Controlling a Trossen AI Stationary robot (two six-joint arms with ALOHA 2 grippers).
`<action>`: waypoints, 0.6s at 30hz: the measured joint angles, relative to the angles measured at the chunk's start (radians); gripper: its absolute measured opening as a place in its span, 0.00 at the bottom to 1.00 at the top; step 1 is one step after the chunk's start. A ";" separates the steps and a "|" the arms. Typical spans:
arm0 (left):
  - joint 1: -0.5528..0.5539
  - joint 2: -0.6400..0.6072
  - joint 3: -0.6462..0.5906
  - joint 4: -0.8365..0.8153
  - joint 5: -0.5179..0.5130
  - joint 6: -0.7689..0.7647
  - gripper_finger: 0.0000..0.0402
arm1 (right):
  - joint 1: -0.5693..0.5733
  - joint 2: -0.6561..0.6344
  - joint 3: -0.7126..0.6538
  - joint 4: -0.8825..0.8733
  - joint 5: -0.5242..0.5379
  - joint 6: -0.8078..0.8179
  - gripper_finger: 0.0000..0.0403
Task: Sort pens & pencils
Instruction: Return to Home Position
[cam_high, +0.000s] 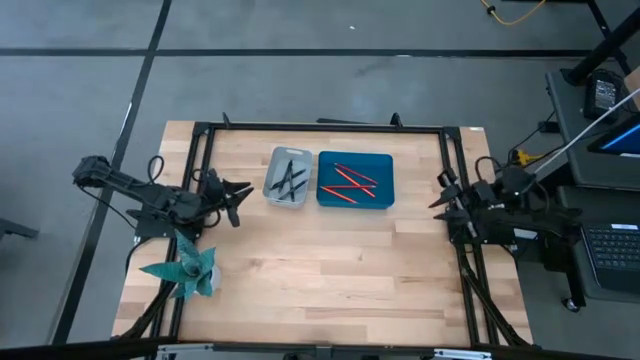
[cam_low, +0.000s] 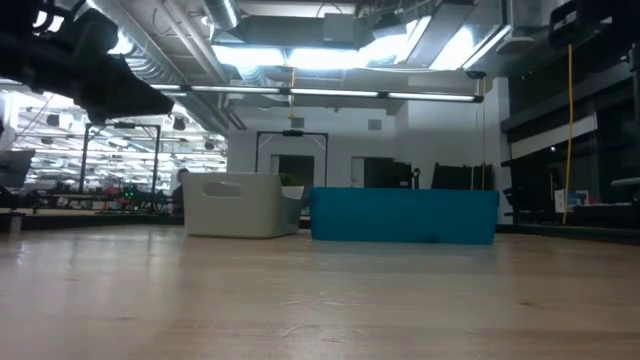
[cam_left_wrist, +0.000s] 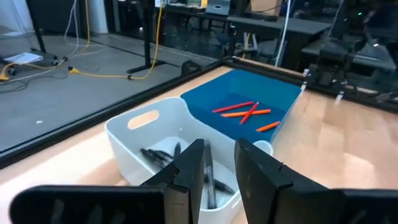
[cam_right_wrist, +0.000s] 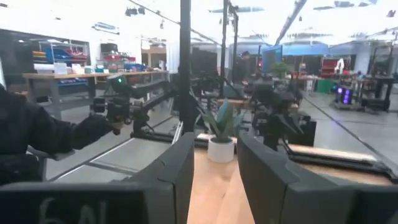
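Both claws hang empty with fingers apart: the left gripper (cam_high: 240, 201) near the bench's (cam_high: 330, 275) left edge, beside the gray bin (cam_high: 272, 176), the right gripper (cam_high: 438, 193) at the right edge. Black pens (cam_high: 291, 182) lie in the gray bin, red pencils (cam_high: 350, 183) in the adjoining blue bin (cam_high: 384, 166), by the far edge.

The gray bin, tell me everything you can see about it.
The gray bin is a small, pale, plastic-looking tub with rounded corners, an open top and an oval handle cutout in one end wall. It stands upright on the wooden table, toward the far edge. The blue bin sits close on its right in the high view; whether they touch is unclear. Several black pens lie jumbled inside.
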 joint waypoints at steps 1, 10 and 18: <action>0.001 0.000 -0.005 -0.001 -0.004 0.001 0.21 | 0.000 0.000 -0.013 0.008 0.003 0.001 0.31; 0.113 0.000 -0.063 -0.001 -0.007 0.002 0.21 | -0.021 0.000 -0.067 0.044 0.022 -0.034 0.31; 0.259 -0.012 -0.071 -0.002 0.075 0.064 0.21 | -0.085 0.000 -0.063 0.030 0.229 -0.108 0.31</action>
